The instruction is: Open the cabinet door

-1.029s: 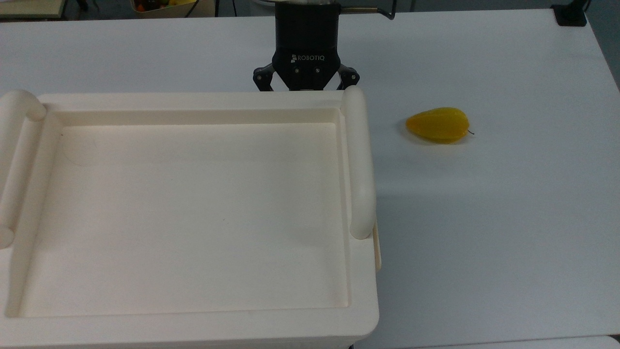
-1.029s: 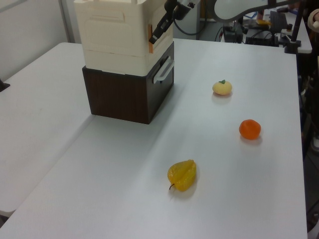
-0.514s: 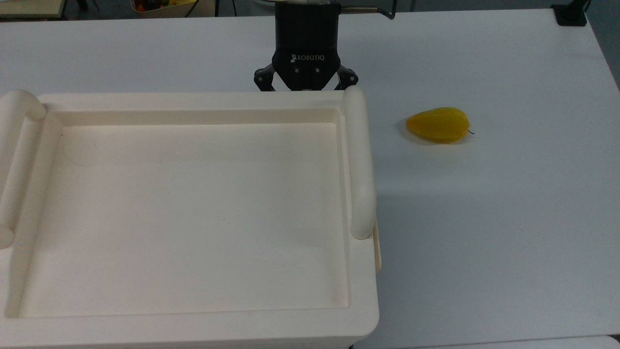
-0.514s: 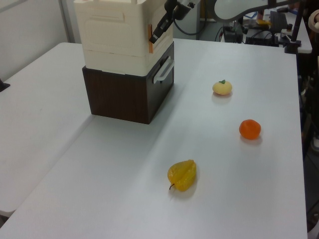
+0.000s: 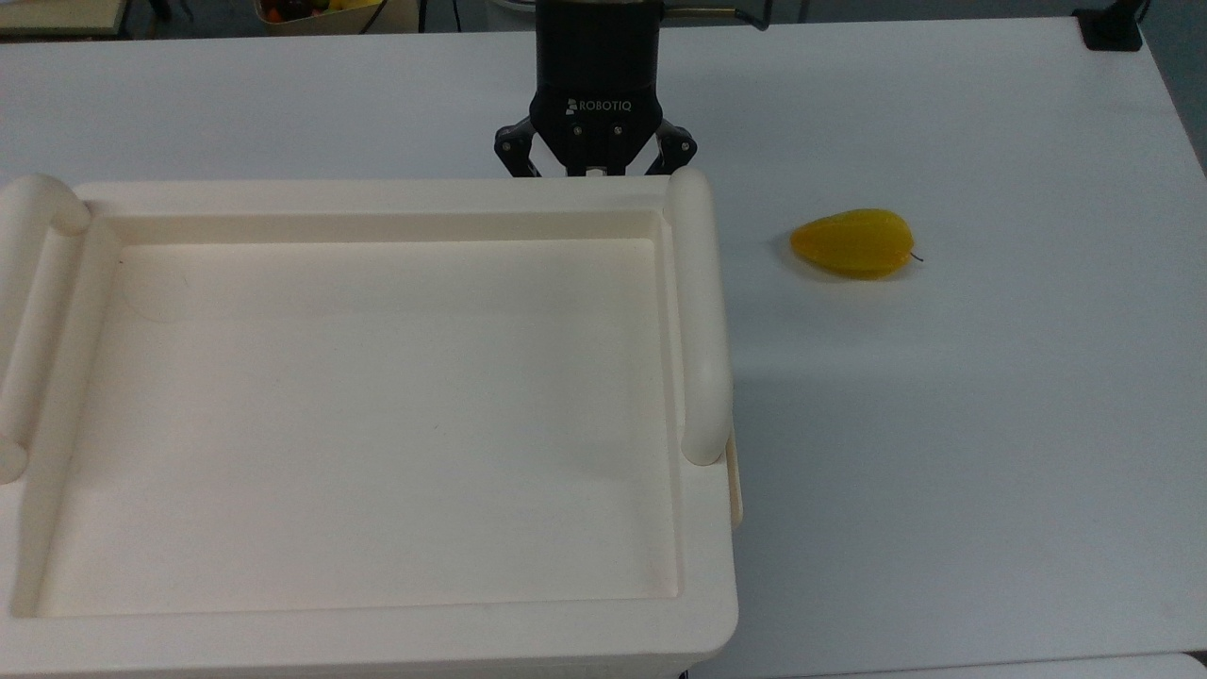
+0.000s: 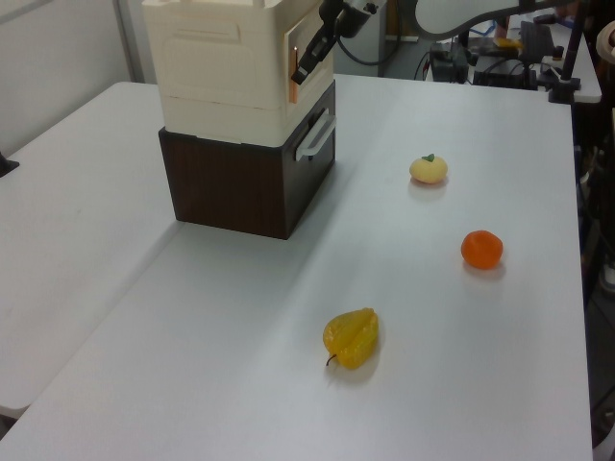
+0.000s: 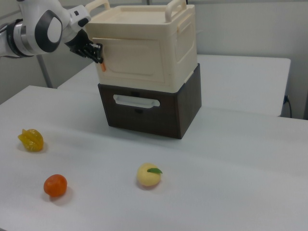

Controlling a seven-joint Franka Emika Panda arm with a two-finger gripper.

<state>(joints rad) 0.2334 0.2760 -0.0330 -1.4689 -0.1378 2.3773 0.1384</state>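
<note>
The cream cabinet (image 6: 223, 72) sits on a dark brown drawer unit (image 6: 248, 182). Its recessed top (image 5: 377, 415) takes up the top view's left. In the right view the cabinet door (image 7: 134, 57) is the front panel, with an orange strip (image 7: 102, 67) at its left edge. My gripper (image 7: 96, 51) is right at that edge, near the top corner. From the left view the gripper (image 6: 309, 63) reaches down against the same face beside the orange strip (image 6: 293, 63). Seen from above, the gripper body (image 5: 596, 113) stands just behind the cabinet's far rim, which hides its tip.
A yellow fruit (image 5: 853, 243) lies on the white table (image 5: 990, 424) to the top view's right of the cabinet. A pale yellow fruit (image 6: 428, 169) and an orange fruit (image 6: 481, 249) lie farther out. The drawer has a white handle (image 7: 136, 100).
My gripper has drawn back a little from the cabinet's far rim in the top view. In the left view the orange strip at the door's edge now shows slightly farther right.
</note>
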